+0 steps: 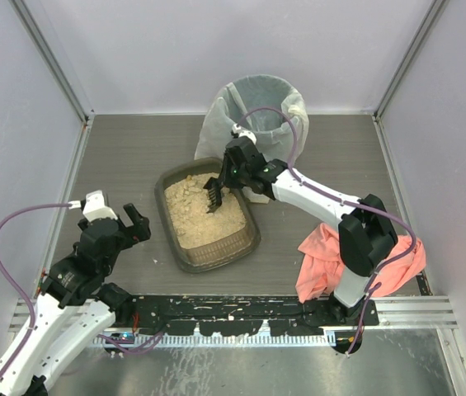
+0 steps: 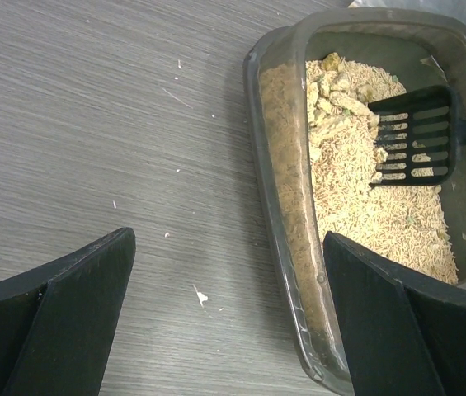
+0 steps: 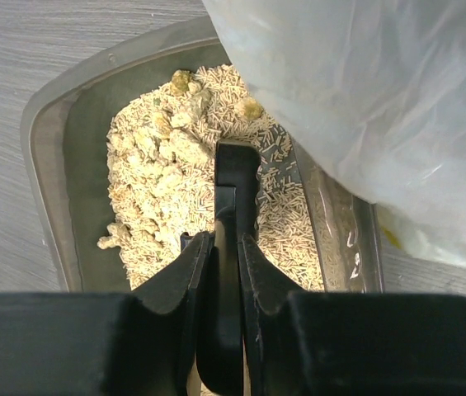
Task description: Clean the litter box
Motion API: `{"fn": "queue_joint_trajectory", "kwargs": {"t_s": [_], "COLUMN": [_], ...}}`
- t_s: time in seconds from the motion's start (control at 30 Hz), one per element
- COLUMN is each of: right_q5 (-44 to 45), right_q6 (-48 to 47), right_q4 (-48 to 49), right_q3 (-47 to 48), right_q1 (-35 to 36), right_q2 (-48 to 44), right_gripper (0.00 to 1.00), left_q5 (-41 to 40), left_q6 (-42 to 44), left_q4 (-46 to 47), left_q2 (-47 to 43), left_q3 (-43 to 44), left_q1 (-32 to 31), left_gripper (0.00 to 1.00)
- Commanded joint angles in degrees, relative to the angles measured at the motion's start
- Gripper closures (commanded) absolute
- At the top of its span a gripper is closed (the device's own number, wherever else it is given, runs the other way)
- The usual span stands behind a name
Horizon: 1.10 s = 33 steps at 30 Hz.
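Observation:
The litter box is a shallow dark translucent tray holding tan litter, in the middle of the table. It also shows in the left wrist view and the right wrist view. My right gripper is shut on the handle of a black slotted scoop, whose head rests low over the litter at the tray's far part. In the right wrist view the fingers clamp the scoop handle. Clumps lie at the far end. My left gripper is open and empty, left of the tray.
A round bin lined with a white bag stands just behind the tray; the bag fills the upper right of the right wrist view. A pink cloth lies at the right by the right arm's base. White crumbs dot the table.

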Motion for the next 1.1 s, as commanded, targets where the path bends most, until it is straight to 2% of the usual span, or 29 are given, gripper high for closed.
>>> {"fn": "queue_joint_trajectory", "kwargs": {"t_s": [0.0,0.33,0.8,1.07], "right_q5": [-4.1,-3.9,1.7,1.8], "right_q6": [7.0,11.4,19.1,23.6], "right_q4": [7.8,12.5,20.0,27.3], "right_q3": [-3.2,-9.5,-21.6,-27.8], "right_q1": [-1.1,-1.0,-0.1,0.5], "right_q2": [-3.3,-5.2,-12.3,-14.5], "right_gripper": [0.99,0.99,0.99,0.99], "left_q5": [1.6,3.9,5.2,5.8], "left_q6": [1.0,1.7,3.1,3.9], "left_q4": [2.5,2.7,0.0,-1.7], "left_q2": [1.5,4.4,5.8,6.4], "left_q3": [2.7,3.9,7.3,9.0], "left_q1": [-0.2,-0.1,-0.2,-0.2], "left_gripper": [0.02,0.02,0.02,0.02]}}
